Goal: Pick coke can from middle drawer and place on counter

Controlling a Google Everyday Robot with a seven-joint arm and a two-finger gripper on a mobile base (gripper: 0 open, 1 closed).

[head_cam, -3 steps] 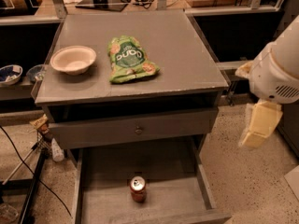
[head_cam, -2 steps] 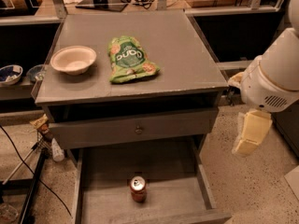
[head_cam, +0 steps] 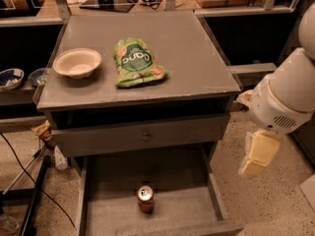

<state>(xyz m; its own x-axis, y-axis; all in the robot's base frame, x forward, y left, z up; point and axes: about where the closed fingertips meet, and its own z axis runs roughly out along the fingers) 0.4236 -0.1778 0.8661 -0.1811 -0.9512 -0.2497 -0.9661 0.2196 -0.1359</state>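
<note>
The coke can (head_cam: 145, 199) stands upright on the floor of the open middle drawer (head_cam: 108, 213), near its centre front. The counter (head_cam: 197, 43) is the grey cabinet top above it. My gripper (head_cam: 256, 157) hangs pointing down at the right of the cabinet, outside the drawer's right wall, above and well to the right of the can. It holds nothing that I can see.
A green snack bag (head_cam: 135, 63) and a white bowl (head_cam: 77, 63) lie on the counter. A closed drawer front with a small knob (head_cam: 145, 137) sits above the open drawer. Cables and a dark stand are on the floor at left. Bowls sit on a left shelf (head_cam: 12, 77).
My arm and gripper have moved down and a little left, closer to the open drawer's right side. The can, bag and bowl have not moved.
</note>
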